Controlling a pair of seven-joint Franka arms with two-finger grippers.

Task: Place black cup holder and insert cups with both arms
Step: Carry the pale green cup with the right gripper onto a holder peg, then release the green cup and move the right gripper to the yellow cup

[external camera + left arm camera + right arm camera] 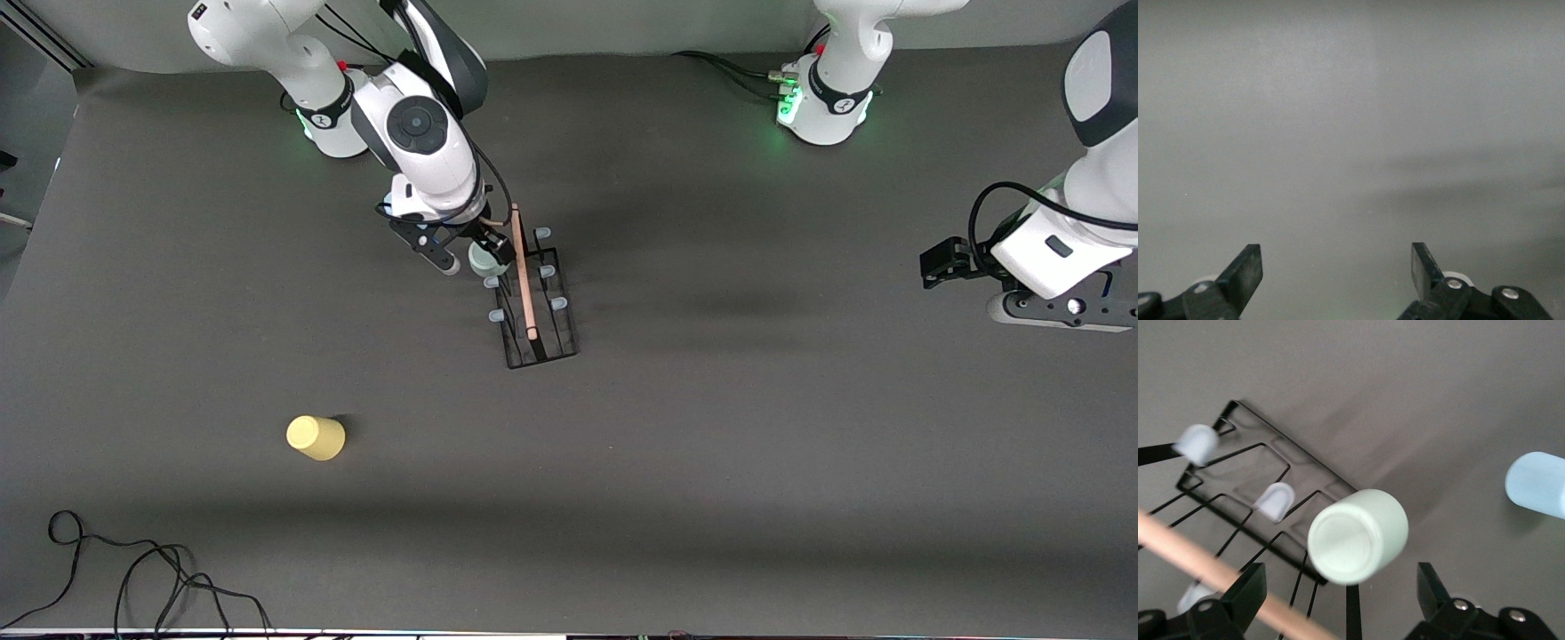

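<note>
Cables (142,578) trail in loose loops over the dark grey table (756,444) at its edge nearest the front camera, toward the right arm's end; the yellow cup (316,437) stands upside down there too, well apart from the rest and nearer that camera than the black cup holder (533,302); the holder sits mid-table, its wooden rod handle (523,271) running along its top and pale-tipped pegs sticking out on both sides; the right gripper (471,258) hangs just beside the holder at the end nearer the robots' bases, with the grey-green cup (484,259) between it and the rack; the left gripper (944,263) waits over bare table toward the left arm's end; a pale wall strip runs along the top. Left wrist view: the left gripper (1336,270) has its jaws spread wide over plain grey surface, nothing between them. Right wrist view: the grey-green cup (1358,536) sits bottom-out on a peg, over the holder's (1265,480) wire base; the right gripper (1341,593) has its jaws wide apart and clear of the cup; the handle (1218,577) crosses in front; the light blue cup (1537,484) shows on the table beside the holder.
</note>
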